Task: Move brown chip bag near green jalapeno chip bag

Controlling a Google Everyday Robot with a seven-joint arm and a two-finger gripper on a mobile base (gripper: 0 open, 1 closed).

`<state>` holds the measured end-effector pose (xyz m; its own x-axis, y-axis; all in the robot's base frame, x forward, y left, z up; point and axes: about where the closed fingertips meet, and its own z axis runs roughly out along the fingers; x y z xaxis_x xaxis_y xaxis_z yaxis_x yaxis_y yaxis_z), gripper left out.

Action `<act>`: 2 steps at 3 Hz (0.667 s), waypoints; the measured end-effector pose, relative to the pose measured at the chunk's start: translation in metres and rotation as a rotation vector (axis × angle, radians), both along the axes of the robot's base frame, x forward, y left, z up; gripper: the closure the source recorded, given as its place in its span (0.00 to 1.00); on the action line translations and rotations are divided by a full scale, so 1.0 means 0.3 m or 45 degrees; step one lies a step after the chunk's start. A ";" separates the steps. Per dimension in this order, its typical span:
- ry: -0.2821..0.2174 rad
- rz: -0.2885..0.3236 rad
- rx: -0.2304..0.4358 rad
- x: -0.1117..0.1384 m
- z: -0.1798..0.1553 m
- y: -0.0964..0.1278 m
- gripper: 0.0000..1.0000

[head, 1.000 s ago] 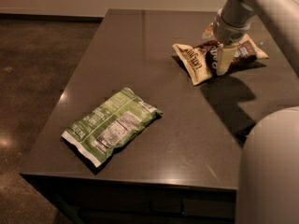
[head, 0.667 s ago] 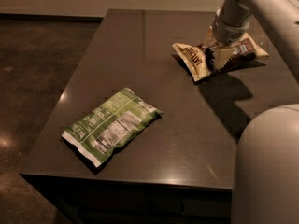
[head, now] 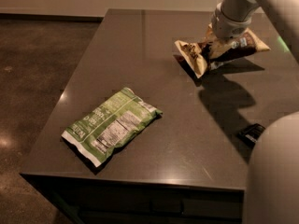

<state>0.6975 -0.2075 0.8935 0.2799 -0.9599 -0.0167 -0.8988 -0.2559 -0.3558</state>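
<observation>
The gripper sits in the upper right of the frame, at the end of a pale arm that reaches down from the top right corner. Its fingers are closed narrowly on the middle of the brown chip bag, pinching the crinkled foil there.

The brown chip bag lies roughly crosswise in the frame. Its cream-tan left end droops down and to the left toward the desk, and its right end points to the right edge of the frame. Whether the drooping corner touches the desk cannot be told. A dark shadow of the arm and bag falls on the desk just below them, toward the middle right of the frame.

The green jalapeno chip bag lies flat on the desk in the lower left of the frame, near the front left corner of the desk. It is set on a diagonal, its white nutrition panel facing up. It is well apart from the brown chip bag, with bare desk between the 2.

1 slim black wrapper lies on the desk at the right. It is partly hidden by the robot's pale rounded body, which fills the lower right corner.
</observation>
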 end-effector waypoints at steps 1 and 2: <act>0.004 0.075 0.087 -0.104 0.077 0.071 1.00; 0.037 0.160 0.211 -0.226 0.149 0.153 1.00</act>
